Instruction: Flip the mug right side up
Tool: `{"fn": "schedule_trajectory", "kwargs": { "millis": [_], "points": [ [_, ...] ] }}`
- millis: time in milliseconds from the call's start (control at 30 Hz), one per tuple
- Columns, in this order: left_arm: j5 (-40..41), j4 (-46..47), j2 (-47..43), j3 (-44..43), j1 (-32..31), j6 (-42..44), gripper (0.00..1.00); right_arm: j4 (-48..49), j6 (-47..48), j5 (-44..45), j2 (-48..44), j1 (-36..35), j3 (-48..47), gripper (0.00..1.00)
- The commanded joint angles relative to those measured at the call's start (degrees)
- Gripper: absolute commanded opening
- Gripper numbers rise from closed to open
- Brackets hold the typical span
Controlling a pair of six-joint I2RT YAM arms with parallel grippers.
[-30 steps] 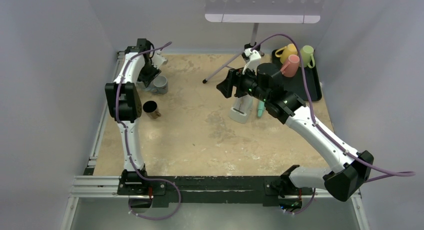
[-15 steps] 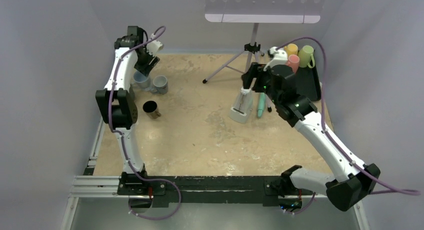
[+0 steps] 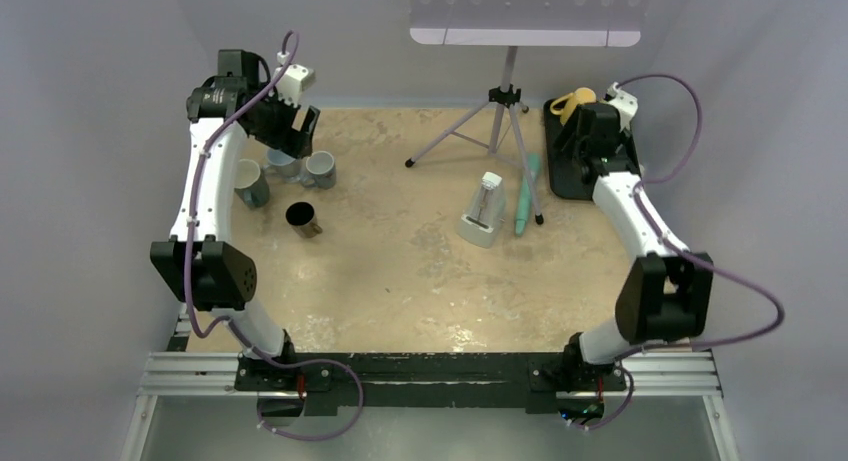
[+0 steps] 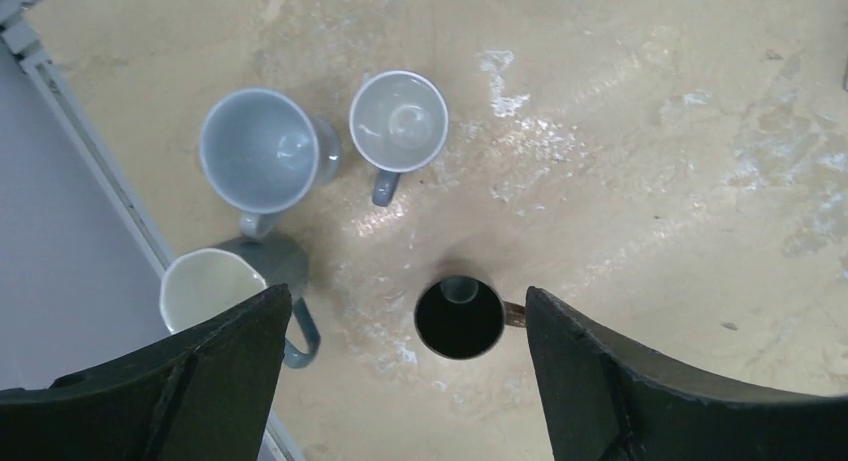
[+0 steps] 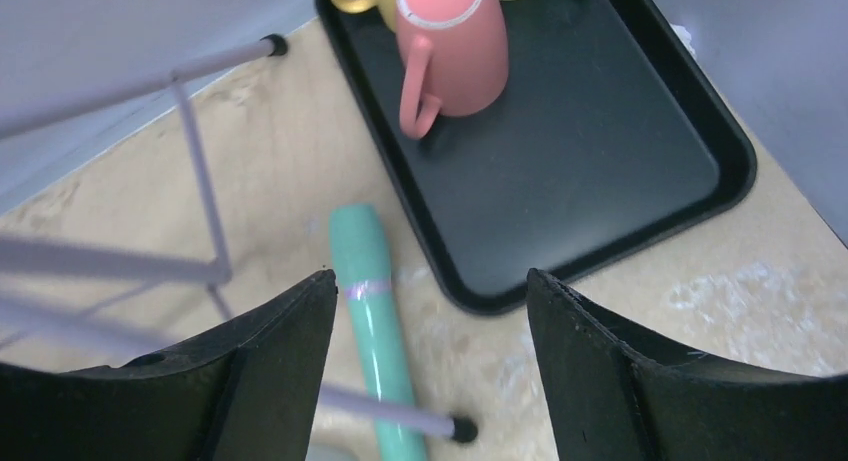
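A pink mug [image 5: 452, 43] stands upside down, base up, at the far end of the black tray [image 5: 600, 151]. In the top view my right arm hides it. My right gripper [image 5: 430, 371] is open and empty. It hovers over the tray's near left edge [image 3: 562, 181], short of the mug, and shows in the top view [image 3: 592, 146] too. My left gripper [image 4: 410, 381] is open and empty, high above a group of upright mugs at the far left, and also shows in the top view [image 3: 300, 131].
Under the left gripper stand a black mug [image 4: 459, 318], two grey mugs [image 4: 265, 151] [image 4: 398, 121] and a cream-lined one [image 4: 205, 286]. A yellow mug [image 3: 572, 101] sits on the tray. A teal tube [image 5: 375, 321], a tripod [image 3: 505, 91] and a white device [image 3: 483, 211] occupy the middle back.
My right gripper has swung from the table's middle back to the right, over the tray. My left arm has risen and pulled outward, uncovering the mugs at the left.
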State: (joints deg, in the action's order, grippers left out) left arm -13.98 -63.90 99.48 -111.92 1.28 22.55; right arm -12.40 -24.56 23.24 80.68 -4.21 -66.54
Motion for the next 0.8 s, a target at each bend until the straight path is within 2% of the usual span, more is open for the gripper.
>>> {"fn": "schedule_trajectory", "kwargs": {
  "millis": [0,233,400,500,633,767],
  "points": [
    [-5.0,0.2,-3.7,4.8,0.4,-3.3,0.91,2.5,-4.1,1.5,12.9,2.3,-11.6,0.74],
    [-5.1,3.4,-8.3,11.9,0.4,-2.2,0.92,-2.6,-6.4,2.1,32.9,3.1,-27.5,0.74],
    [-4.9,3.3,-8.5,11.7,0.5,-1.6,0.92,-10.3,-5.8,3.6,44.8,3.5,-40.9,0.69],
    [-4.9,3.0,-8.5,11.1,0.4,-1.4,0.92,-13.0,-6.8,2.1,47.6,5.3,-44.2,0.66],
    [-4.7,3.1,-8.5,10.9,0.5,-1.1,0.92,-12.1,-8.0,0.9,47.4,8.4,-43.8,0.63],
    [-4.4,3.0,-8.2,10.3,0.5,-1.1,0.92,-14.6,-8.0,-4.9,50.7,11.8,-47.4,0.58]
  ]
}}
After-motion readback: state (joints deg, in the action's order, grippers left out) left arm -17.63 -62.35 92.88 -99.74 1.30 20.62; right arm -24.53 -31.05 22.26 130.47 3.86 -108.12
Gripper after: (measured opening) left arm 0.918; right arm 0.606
